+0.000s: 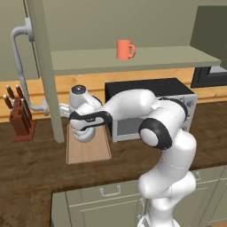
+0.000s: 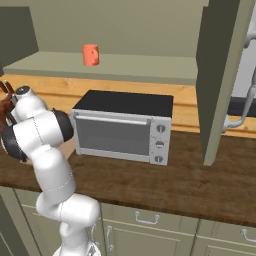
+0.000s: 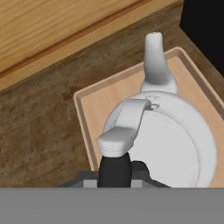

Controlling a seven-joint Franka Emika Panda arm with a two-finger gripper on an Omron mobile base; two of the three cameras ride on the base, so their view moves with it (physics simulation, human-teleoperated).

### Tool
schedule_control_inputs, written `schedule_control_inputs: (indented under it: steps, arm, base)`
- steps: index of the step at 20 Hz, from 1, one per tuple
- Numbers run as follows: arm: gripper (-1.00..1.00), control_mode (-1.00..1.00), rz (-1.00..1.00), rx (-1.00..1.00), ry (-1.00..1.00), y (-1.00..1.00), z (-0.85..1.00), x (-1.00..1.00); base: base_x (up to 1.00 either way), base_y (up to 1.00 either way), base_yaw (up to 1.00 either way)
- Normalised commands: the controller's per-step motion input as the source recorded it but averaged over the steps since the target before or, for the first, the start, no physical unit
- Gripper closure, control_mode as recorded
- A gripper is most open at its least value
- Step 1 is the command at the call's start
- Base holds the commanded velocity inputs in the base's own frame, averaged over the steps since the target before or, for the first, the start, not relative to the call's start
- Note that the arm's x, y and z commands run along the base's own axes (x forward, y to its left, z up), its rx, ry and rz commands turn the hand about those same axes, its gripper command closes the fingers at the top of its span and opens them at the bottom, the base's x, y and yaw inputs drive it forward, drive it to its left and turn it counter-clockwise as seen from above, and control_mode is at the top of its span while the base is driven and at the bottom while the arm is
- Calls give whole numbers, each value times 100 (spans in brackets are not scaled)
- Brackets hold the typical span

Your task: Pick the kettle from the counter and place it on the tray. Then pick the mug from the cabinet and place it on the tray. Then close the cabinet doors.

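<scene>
My gripper [image 3: 114, 174] is shut on the dark grip of the kettle's arched handle. The white kettle [image 3: 173, 140] sits within the light wooden tray [image 3: 89, 114], its spout pointing toward the tray's far edge. I cannot tell whether it rests on the tray or hangs just above it. In the left base view my hand hides the kettle, low over the tray [image 1: 88, 151] on the dark counter [image 1: 35, 166]. The orange mug [image 1: 125, 49] [image 2: 90, 54] stands upright on the open cabinet's shelf [image 1: 146, 60]. Both cabinet doors [image 1: 44, 71] [image 2: 220, 75] stand open.
A toaster oven [image 2: 122, 127] stands just right of the tray, close to my forearm. A knife block [image 1: 20, 117] and the left open door's grey handle are to the tray's left. The left open door's edge hangs beside the tray. Green drawers [image 1: 108, 195] run below the counter.
</scene>
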Motion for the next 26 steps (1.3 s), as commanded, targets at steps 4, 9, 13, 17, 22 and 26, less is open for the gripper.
schedule_control_inputs:
  steps: [4, 9, 13, 17, 22, 26]
  arm:
    - [100, -100, 0, 0, 0, 11, -20, 0]
    - [100, -100, 0, 0, 0, 2, -24, 2]
    - [100, -100, 0, 0, 0, 0, -15, 0]
    - [-100, -100, 0, 0, 0, 0, -14, 0]
    - [-100, -100, 0, 0, 0, -14, -5, -8]
    - [-100, -100, -1, 0, 0, -15, 0, -7]
  base:
    - [0, 0, 0]
    - [0, 0, 0]
    - [0, 0, 0]
    - [0, 0, 0]
    - [0, 0, 0]
    - [0, 0, 0]
